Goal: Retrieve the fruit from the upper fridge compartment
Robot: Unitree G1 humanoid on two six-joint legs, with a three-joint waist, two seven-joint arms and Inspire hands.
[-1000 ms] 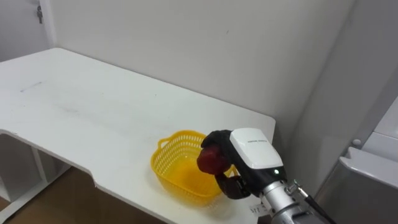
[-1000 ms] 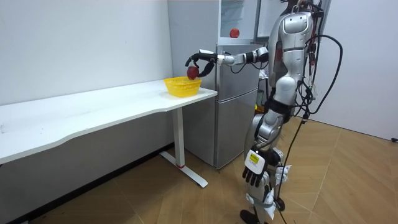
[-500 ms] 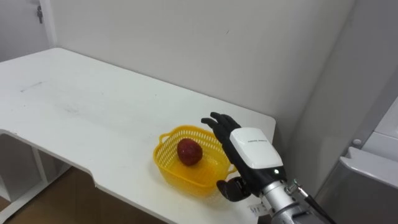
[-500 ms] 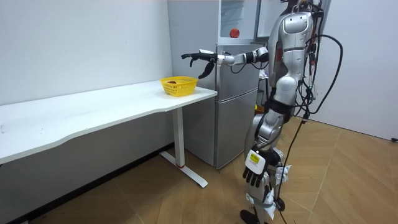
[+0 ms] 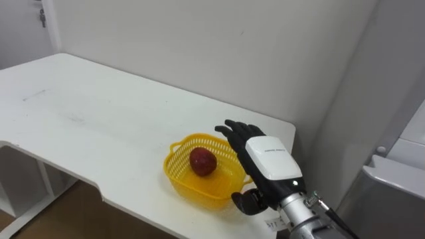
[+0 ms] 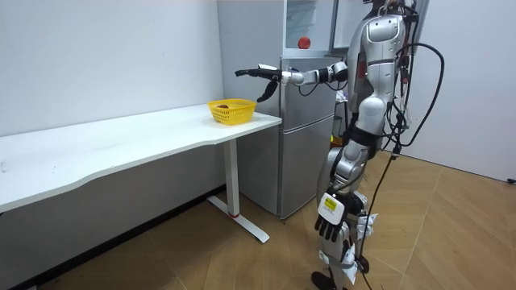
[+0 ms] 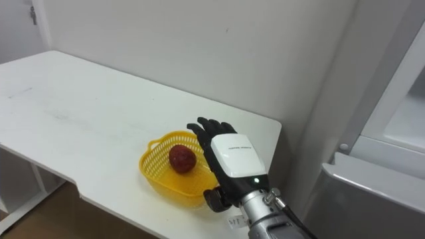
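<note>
Let go of the red fruit (image 5: 202, 161) since a second back: then clasped in the right hand (image 5: 269, 162) over the yellow basket (image 5: 174, 178), now lying loose inside it. Unchanged since half a second ago.

Left eye view: fruit resting on the basket's floor, near the middle, touching nothing but the mesh. Right hand raised just beside and above the basket's rim, white back turned up, dark fingers (image 5: 232, 129) stretched out and spread over the near edge, thumb curled below, holding nothing. Basket sitting near the corner of the white table (image 5: 99, 113), close to its front edge. Grey fridge (image 5: 398, 179) at the view's right, apart from the table.

Right eye view: same layout seen from slightly further right; fruit (image 7: 182, 159) plainly clear of the fingertips, hand (image 7: 232, 156) hovering over the basket's rim.

Room view: standing upright before the fridge (image 6: 310, 137), right arm reaching level towards the room view's left, hand (image 6: 260, 72) spread in the air above the basket (image 6: 231, 113) at the table's end. Left hand (image 6: 330, 216) hanging low by the thigh, fingers loose and pointing down, empty. Upper fridge door open, with another small red round thing (image 6: 303, 43) on a shelf inside.
</note>
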